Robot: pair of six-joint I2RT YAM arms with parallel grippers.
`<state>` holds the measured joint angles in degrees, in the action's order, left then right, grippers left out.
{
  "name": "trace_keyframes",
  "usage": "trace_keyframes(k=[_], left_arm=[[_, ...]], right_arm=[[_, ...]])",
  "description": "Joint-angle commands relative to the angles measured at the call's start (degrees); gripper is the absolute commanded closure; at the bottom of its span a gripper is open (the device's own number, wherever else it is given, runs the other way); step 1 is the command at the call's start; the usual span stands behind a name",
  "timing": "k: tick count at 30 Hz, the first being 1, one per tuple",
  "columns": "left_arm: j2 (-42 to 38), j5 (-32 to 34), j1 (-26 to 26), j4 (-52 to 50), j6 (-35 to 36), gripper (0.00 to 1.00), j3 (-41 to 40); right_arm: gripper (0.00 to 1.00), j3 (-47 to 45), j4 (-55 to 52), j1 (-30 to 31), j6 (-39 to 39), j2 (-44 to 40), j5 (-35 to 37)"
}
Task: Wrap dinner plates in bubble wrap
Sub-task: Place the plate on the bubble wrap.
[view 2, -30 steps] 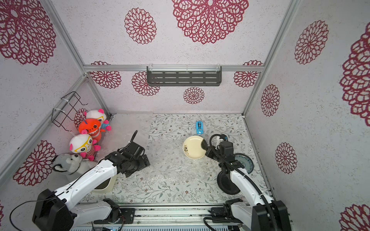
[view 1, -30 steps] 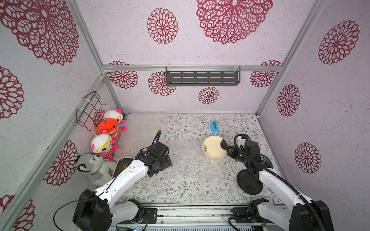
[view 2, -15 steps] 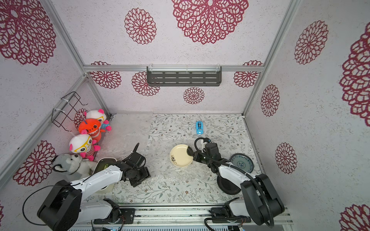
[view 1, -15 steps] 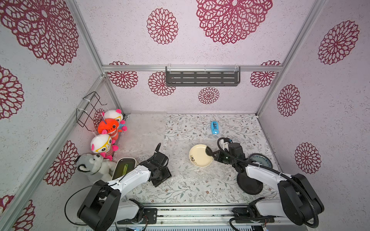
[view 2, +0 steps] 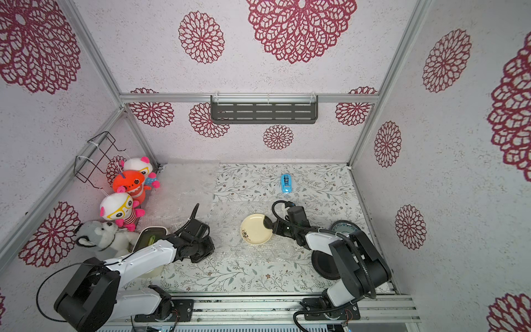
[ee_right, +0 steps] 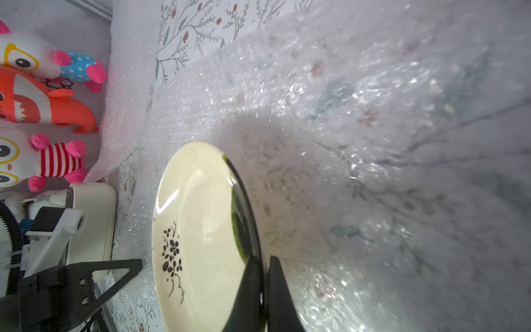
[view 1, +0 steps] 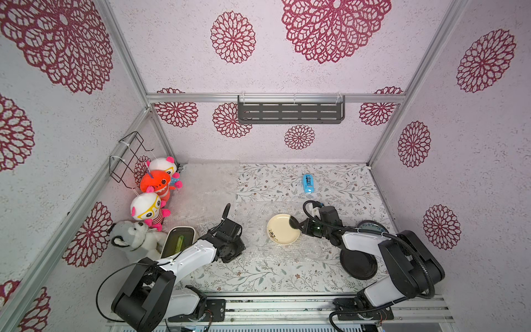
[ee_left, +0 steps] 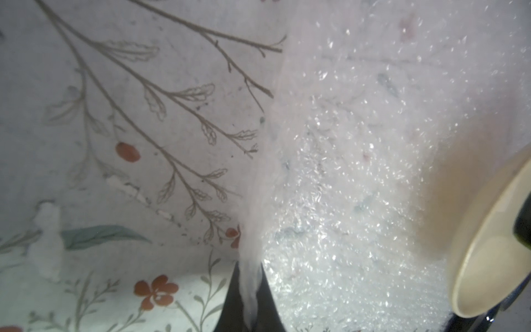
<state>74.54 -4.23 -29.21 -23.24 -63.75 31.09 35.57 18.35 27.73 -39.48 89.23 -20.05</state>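
Near the middle of the table, seen from above, the cream plate sits over a sheet of bubble wrap; you cannot tell whether it lies flat on it. At the plate's three o'clock rim your right gripper is clenched on the edge, one finger on each face. Out at nine o'clock, your left gripper is pinched tight on the wrap's edge, which bunches into a fold between the fingers. Toward four o'clock lies the black plate, partly under your right arm, and the blue-grey plate shows at three o'clock behind it. A second wrap sheet spreads at eleven o'clock, and a blue tape dispenser stands at one o'clock.
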Motion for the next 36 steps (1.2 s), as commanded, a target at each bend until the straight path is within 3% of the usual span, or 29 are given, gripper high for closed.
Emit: trace_keyframes(k=[1,15,21,24,27,31,33,36], left_arm=[[-0.3,-0.4,-0.4,-0.1,-0.4,1.0,-0.1],[1.9,-1.7,-1.3,-0.7,2.3,1.0,3.1],[0.3,-4.2,-2.3,-3.2,4.2,1.0,8.6],[-0.5,-4.2,-2.7,-6.5,5.5,1.0,13.5],[0.5,-4.6,-2.7,-9.1,5.8,1.0,18.1],[4.0,-5.0,-3.0,-13.1,5.1,1.0,23.4],[5.7,-4.9,-3.2,-15.0,4.8,1.0,25.4],[7.8,-4.7,-3.7,-16.4,4.0,1.0,27.3]], right_arm=[[1.0,3.4,3.8,2.2,1.4,1.5,-2.8],[1.0,6.4,4.5,5.8,1.0,8.6,3.2],[0.98,4.4,5.9,5.8,0.4,8.4,6.9],[0.86,4.2,5.1,5.8,0.7,6.3,8.4],[0.51,5.3,1.5,5.7,3.6,4.9,10.6],[0.28,4.1,1.3,6.5,11.9,-1.0,10.5],[0.2,3.7,0.7,8.2,18.2,-3.7,8.9],[0.19,2.8,4.4,11.9,24.5,-6.2,3.0]])
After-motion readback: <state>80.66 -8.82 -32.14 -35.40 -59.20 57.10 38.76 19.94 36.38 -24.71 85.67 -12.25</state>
